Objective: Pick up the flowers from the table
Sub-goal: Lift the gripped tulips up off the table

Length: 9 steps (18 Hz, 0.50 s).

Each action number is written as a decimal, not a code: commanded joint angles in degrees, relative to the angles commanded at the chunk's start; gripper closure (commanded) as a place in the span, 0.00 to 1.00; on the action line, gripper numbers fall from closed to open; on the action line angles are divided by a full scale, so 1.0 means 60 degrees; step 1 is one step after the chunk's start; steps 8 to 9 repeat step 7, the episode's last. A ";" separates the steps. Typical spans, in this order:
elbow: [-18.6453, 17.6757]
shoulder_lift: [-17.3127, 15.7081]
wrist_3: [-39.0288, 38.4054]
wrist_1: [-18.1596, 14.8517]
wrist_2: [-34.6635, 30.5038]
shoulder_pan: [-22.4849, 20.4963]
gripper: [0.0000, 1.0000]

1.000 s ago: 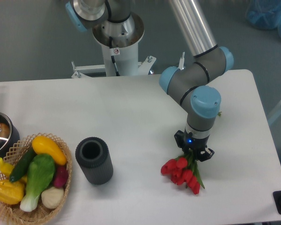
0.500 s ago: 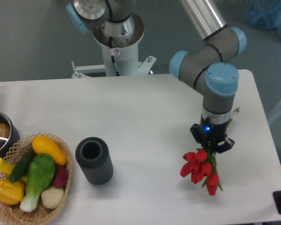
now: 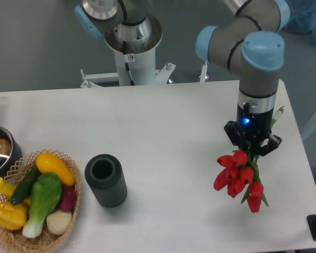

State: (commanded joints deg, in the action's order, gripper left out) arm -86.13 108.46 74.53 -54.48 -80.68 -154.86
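Observation:
The flowers point(image 3: 238, 174) are a bunch of red tulips with green stems, hanging heads down and forward from my gripper point(image 3: 252, 146) at the right side of the white table point(image 3: 163, 126). The gripper points down and is shut on the stems, just above the red heads. The bunch is lifted clear of the tabletop. The green stem ends stick out behind the wrist. The pale band is hidden by the fingers.
A dark grey ribbed cylinder cup point(image 3: 105, 179) stands left of centre at the front. A wicker basket point(image 3: 73, 203) of vegetables sits at the front left. A metal pot point(image 3: 0, 153) is at the left edge. The robot base point(image 3: 131, 42) stands behind the table.
The gripper has risen and moved right and back with the tulips in it. The bunch has come off the table and now hangs in the air.

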 joint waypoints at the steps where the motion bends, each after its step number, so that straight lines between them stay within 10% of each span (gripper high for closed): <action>1: 0.0000 -0.0117 0.0015 -0.0132 0.0000 -0.0044 1.00; 9: 0.0044 -0.0367 0.0030 -0.0338 -0.0058 -0.0118 1.00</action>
